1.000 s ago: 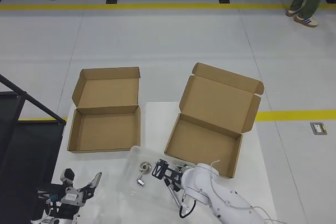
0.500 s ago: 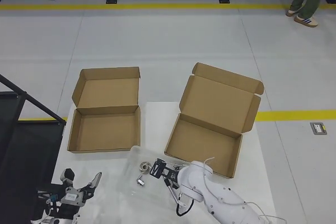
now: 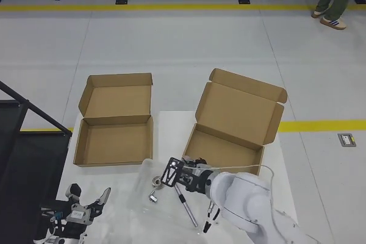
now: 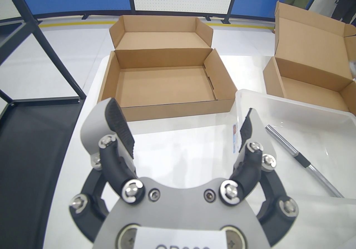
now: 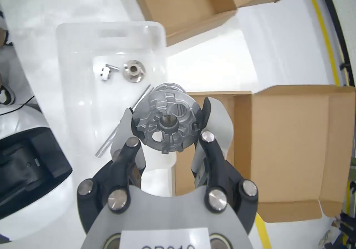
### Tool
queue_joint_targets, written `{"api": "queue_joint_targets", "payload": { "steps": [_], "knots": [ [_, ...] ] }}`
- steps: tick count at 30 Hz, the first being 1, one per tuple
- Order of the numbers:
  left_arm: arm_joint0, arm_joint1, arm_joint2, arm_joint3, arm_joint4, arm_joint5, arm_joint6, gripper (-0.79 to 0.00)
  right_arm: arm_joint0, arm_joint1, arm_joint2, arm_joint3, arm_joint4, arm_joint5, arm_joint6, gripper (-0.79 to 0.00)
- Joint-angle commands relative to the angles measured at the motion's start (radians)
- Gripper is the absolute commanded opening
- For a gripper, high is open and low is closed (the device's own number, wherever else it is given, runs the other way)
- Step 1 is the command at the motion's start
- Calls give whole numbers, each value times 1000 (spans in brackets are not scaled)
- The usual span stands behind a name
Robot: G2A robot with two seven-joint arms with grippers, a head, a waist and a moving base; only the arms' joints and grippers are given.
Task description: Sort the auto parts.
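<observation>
R wrist view gives you the grip: R gripper (image 5: 169, 118) fingers pinching a round, notched grey cast-metal part (image 5: 167, 126). Top view gives you the place: lower centre, at the clear plastic bin (image 5: 78, 47) w/ a slim steel rod (image 3: 186, 207). L gripper (image 3: 89, 193) lower left, fingers spread.

The round part (image 5: 167, 119) is showing dull grey cast metal. The rod (image 5: 107, 142) and flanged hub (image 5: 134, 70) are gleaming as smooth bright metal inside the clear glossy plastic bin (image 5: 83, 33). The left box (image 3: 113, 143) and right box (image 3: 232, 116) are looking like matt brown cardboard. On the left gripper (image 4: 180, 113), the fingers (image 4: 90, 127) are showing brushed metal with black ribbed pads (image 4: 119, 125). The bench (image 3: 169, 131) is shining smooth white.
</observation>
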Motion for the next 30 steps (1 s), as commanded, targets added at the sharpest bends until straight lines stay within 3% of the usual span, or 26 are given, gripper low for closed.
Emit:
{"api": "queue_joint_targets", "payload": {
  "steps": [1, 7, 11, 24, 25, 29, 30],
  "knots": [
    [0, 0, 0, 0, 0, 0, 0, 0, 48, -7, 13, 102, -14, 48, -36, -785],
    [0, 0, 0, 0, 0, 0, 0, 0, 196, -40, 2, 454, -27, 213, -161, -785],
    [0, 0, 0, 0, 0, 0, 0, 0, 274, -67, -34, 660, 28, 228, -182, -785],
    [0, 0, 0, 0, 0, 0, 0, 0, 419, -148, -152, 1031, 67, 261, -234, -785],
    [0, 0, 0, 0, 0, 0, 0, 0, 425, -153, -158, 1044, 67, 260, -240, -745],
    [0, 0, 0, 0, 0, 0, 0, 0, 447, -169, -170, 1099, 71, 261, -255, -363],
    [0, 0, 0, 0, 0, 0, 0, 0, 451, -173, -171, 1111, 74, 261, -261, -114]
  ]
}}
